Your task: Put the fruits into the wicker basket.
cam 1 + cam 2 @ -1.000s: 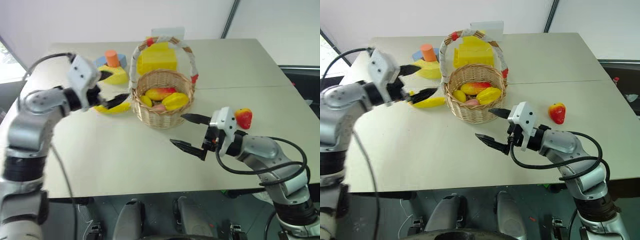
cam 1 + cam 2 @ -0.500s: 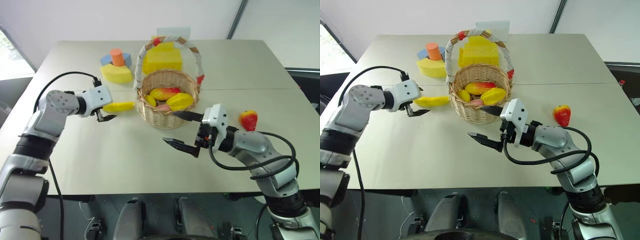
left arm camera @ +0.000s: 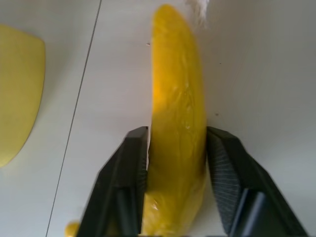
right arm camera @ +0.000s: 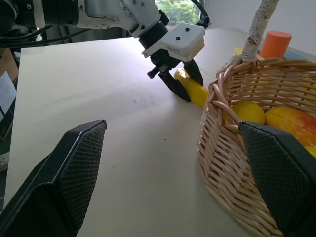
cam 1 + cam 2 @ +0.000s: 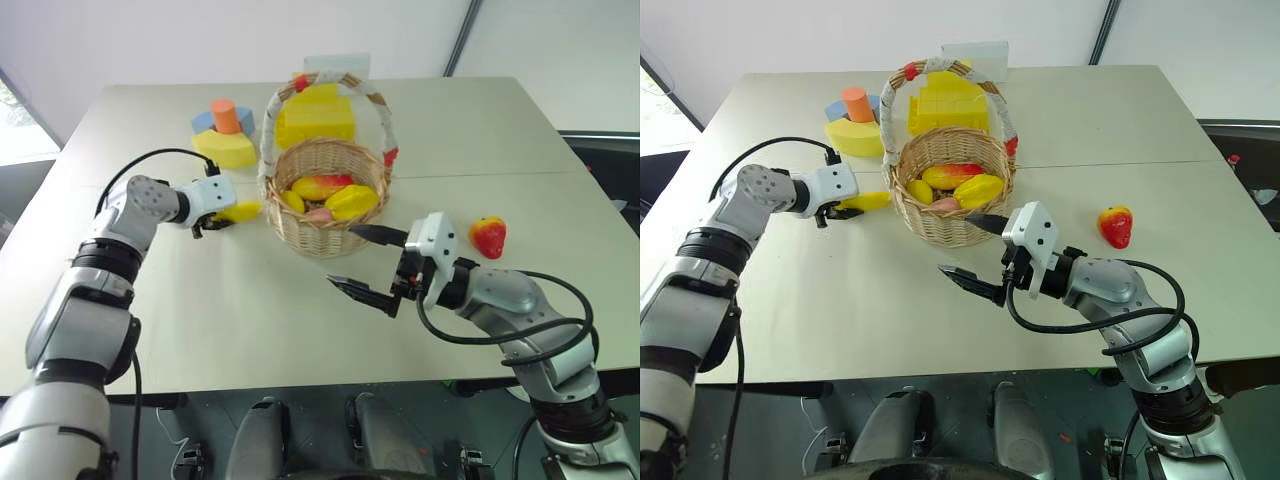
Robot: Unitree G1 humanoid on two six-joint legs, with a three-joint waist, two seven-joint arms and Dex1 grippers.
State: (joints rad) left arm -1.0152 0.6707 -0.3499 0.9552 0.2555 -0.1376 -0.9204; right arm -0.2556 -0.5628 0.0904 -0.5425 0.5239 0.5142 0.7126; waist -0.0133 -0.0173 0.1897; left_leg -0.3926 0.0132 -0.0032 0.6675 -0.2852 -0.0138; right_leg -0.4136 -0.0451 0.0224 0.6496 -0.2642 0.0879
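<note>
Left gripper [image 3: 173, 148] was clamped on the smooth curved banana [image 3: 177, 123], woven basket [image 5: 325, 195] just beyond; right gripper [image 5: 367, 262] gaped wide, seemingly empty.

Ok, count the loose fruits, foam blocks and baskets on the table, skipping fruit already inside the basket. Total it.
Fruits: 2, banana and strawberry-like fruit
Foam blocks: 4, yellow wedge, big yellow block, blue block, orange cylinder
Wicker basket: 1
Total: 7

Bare test room: plain white walls [image 5: 250, 40], beige table [image 5: 480, 130].
</note>
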